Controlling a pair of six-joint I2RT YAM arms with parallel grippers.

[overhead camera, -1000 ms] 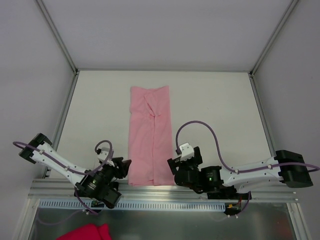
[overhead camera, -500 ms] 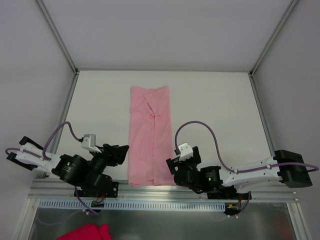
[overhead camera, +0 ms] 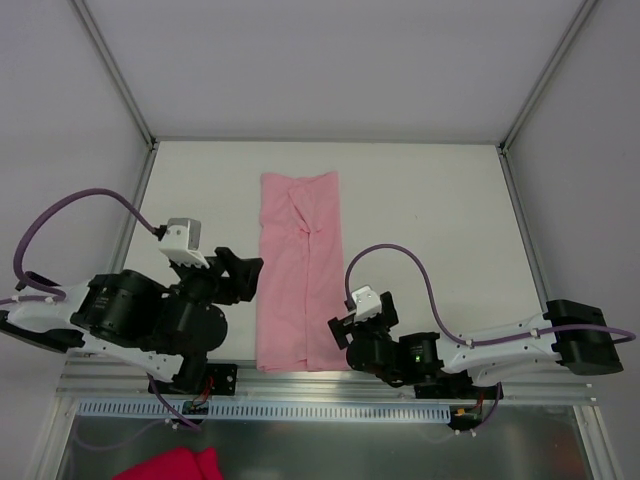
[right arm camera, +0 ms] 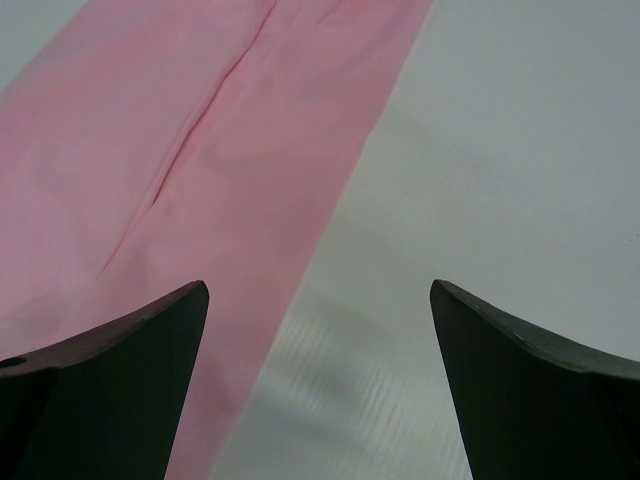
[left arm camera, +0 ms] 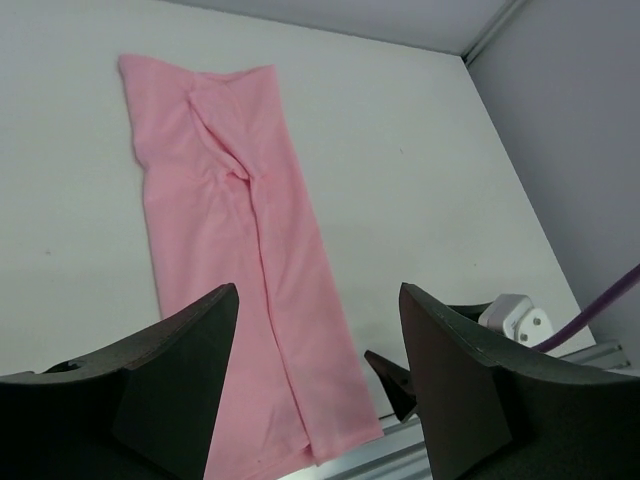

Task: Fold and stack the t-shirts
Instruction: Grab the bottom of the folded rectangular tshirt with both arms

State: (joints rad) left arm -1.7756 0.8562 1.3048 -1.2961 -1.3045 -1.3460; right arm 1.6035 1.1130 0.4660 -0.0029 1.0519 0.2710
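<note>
The pale pink t-shirt [overhead camera: 300, 270] lies flat in the middle of the white table [overhead camera: 430, 220], folded lengthwise into a long narrow strip running from the near edge toward the back. My left gripper [overhead camera: 245, 278] hovers just off the strip's left edge, open and empty. In the left wrist view its jaws [left arm camera: 318, 292] frame the t-shirt [left arm camera: 230, 230] below. My right gripper [overhead camera: 338, 338] sits low at the strip's near right corner, wide open. Between its fingertips [right arm camera: 318, 287] is the t-shirt's right edge [right arm camera: 200, 130], with bare table to the right.
A deep magenta cloth [overhead camera: 170, 465] lies below the table's near edge at bottom left. A metal rail [overhead camera: 320, 385] runs along the near edge, and aluminium frame posts [overhead camera: 115, 75] rise at the back corners. The right arm's fingertip [left arm camera: 395, 385] shows in the left wrist view.
My left arm has risen and swung its gripper from the shirt's near left corner farther up its left edge, jaws opening wider. The right gripper has shifted only slightly. The shirt has not moved.
</note>
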